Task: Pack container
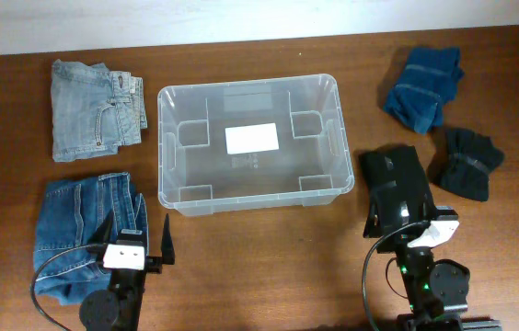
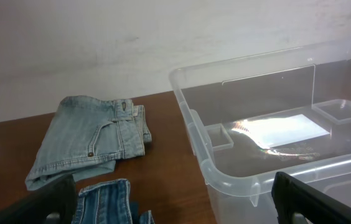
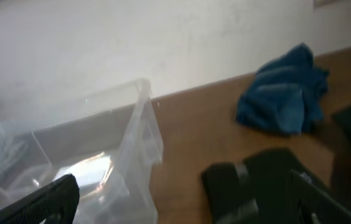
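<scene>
The container [image 1: 164, 147] is a large clear plastic bin with a white label on its base, standing empty at the table's middle. It also shows in the left wrist view [image 2: 225, 175] and the right wrist view [image 3: 139, 134]. My left gripper [image 1: 138, 237] is open and empty, over the right edge of dark blue jeans [image 1: 75, 230], near the bin's front left corner. In its wrist view the fingers [image 2: 175, 208] are wide apart. My right gripper [image 1: 407, 225] is open and empty over the near end of a black folded garment [image 1: 393, 179], right of the bin; its fingers [image 3: 188, 205] are spread.
Folded light blue jeans [image 1: 92, 108] lie at the back left, also in the left wrist view [image 2: 88, 140]. A blue cloth [image 1: 422, 87] lies at the back right and a dark navy cloth [image 1: 467, 161] in front of it. The wall runs behind the table.
</scene>
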Action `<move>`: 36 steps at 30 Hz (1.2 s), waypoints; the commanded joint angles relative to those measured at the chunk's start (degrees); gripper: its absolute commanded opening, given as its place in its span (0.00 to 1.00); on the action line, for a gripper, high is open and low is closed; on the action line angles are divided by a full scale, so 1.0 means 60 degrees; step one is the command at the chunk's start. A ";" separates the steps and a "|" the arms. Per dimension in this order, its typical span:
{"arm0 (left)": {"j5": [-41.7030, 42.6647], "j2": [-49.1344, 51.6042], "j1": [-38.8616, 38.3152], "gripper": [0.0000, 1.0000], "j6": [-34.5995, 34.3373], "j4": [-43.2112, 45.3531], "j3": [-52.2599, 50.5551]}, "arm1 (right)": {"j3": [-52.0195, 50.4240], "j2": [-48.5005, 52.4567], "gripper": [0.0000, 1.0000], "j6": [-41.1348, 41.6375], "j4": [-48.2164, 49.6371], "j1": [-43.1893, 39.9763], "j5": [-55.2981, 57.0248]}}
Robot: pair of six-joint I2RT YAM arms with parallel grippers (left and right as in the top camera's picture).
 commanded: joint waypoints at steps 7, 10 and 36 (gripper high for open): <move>-0.0025 -0.0091 0.0055 1.00 0.0193 -0.0055 -0.0022 | 0.2896 0.0492 0.98 -0.0266 -0.0889 0.0076 0.1100; -0.0025 -0.0091 0.0055 0.99 0.0189 -0.0055 -0.0022 | 0.4750 0.1479 0.98 -0.0284 -0.3089 0.0076 0.2426; -0.0025 -0.0091 0.0055 0.99 0.0193 -0.0055 -0.0022 | 1.2502 1.4386 0.98 -0.0561 -0.9530 -0.7581 -0.3042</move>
